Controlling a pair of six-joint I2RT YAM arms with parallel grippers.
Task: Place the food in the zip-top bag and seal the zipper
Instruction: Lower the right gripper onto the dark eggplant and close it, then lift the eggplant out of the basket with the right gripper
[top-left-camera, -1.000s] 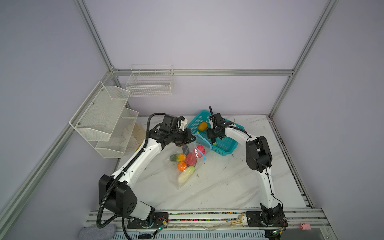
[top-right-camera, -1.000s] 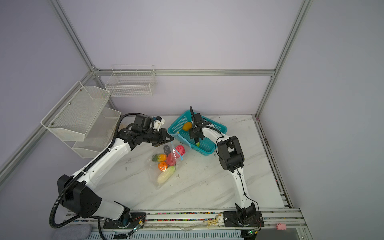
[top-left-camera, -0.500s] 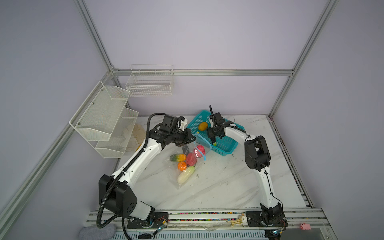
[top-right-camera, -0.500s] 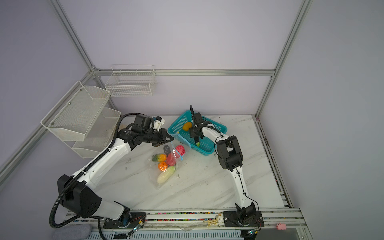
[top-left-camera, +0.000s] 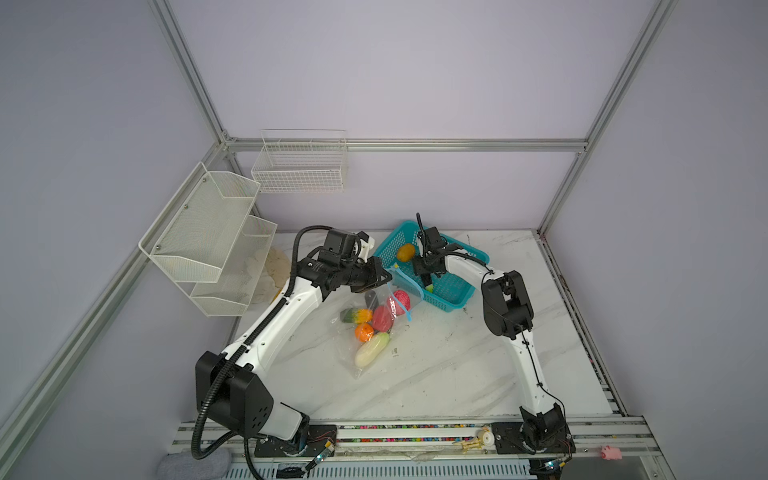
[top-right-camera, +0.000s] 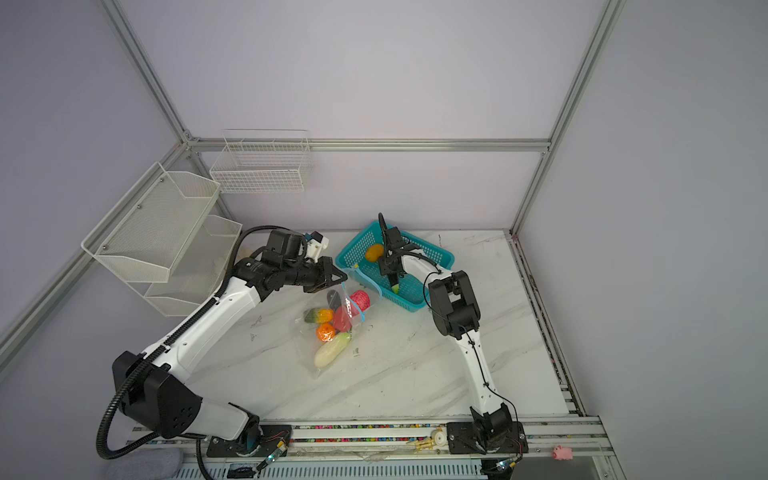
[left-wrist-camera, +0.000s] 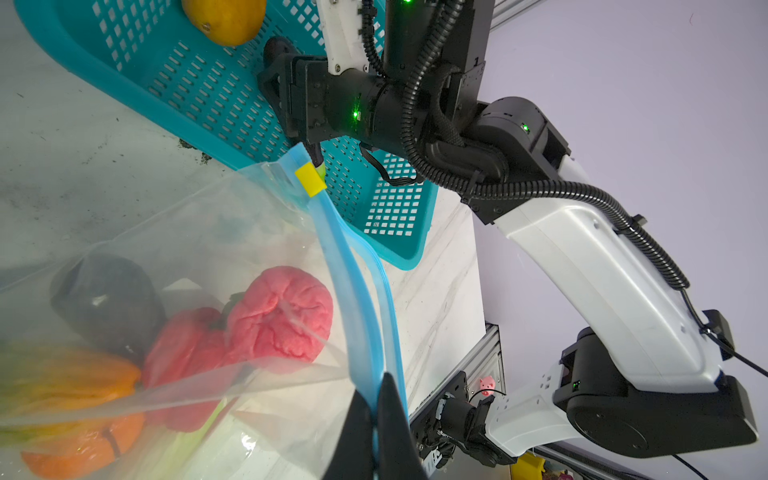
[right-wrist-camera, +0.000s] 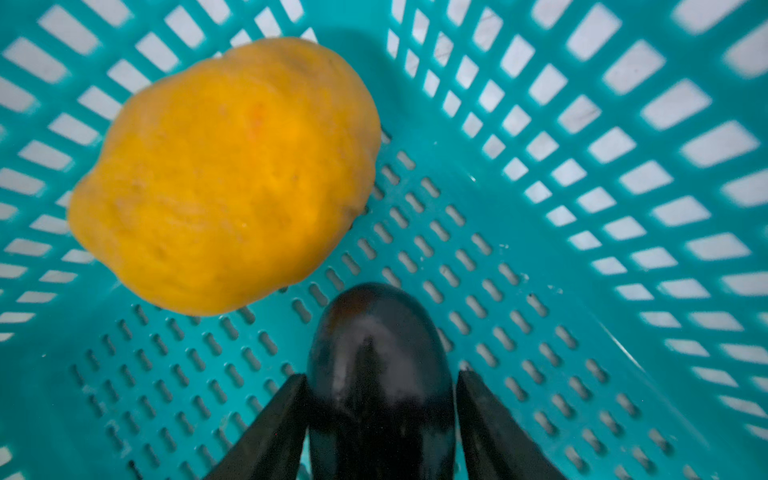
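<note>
Jaws: L gripper (left-wrist-camera: 376, 390) pinching zipper strip (left-wrist-camera: 353, 299) – R gripper (right-wrist-camera: 381, 374) spread astride eggplant (right-wrist-camera: 374, 332) in basket (right-wrist-camera: 490, 216).

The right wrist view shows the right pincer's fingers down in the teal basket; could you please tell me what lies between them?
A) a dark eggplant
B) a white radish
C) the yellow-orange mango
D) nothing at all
A: the dark eggplant lies between the fingers of the right pincer, while the mango sits off to one side of them in the teal basket.
</note>
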